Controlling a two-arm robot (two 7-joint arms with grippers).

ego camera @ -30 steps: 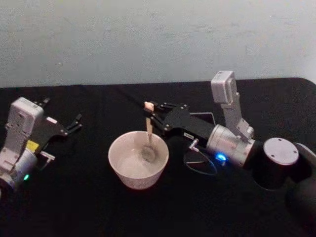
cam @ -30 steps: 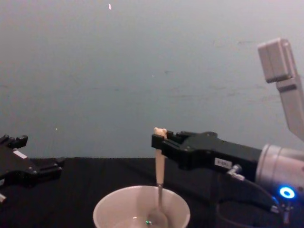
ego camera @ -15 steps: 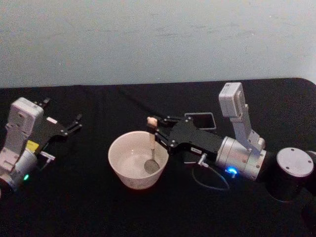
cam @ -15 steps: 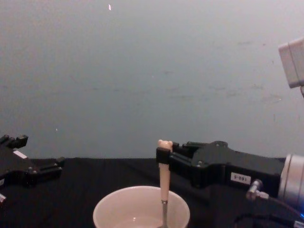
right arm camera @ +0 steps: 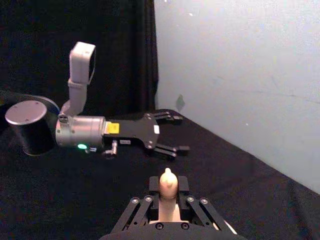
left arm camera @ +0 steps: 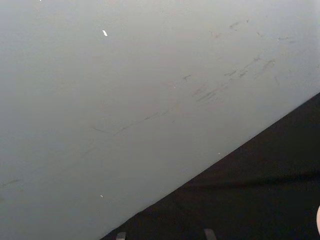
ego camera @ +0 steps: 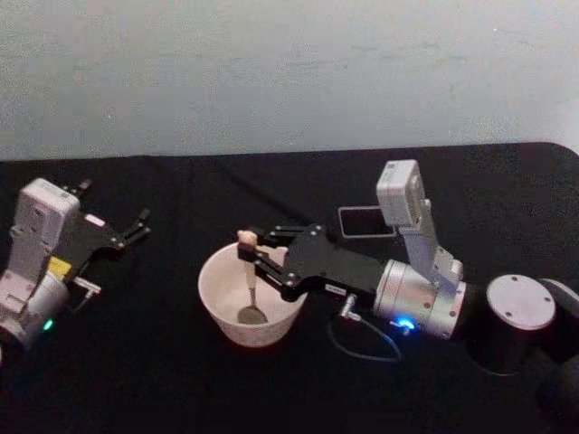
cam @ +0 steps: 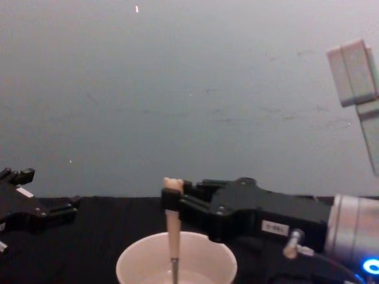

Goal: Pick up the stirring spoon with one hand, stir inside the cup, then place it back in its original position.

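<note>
right gripper [ego camera: 251,256] (illegible label [cam: 273,226]) holds spoon [ego camera: 250,287] in cup [ego camera: 211,271]; left gripper [ego camera: 115,206] aside.

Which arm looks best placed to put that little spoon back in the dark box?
Right. The right gripper holds the stirring spoon upright in the cup, and the dark holder stands just behind that arm. The left gripper lies open, far aside.
</note>
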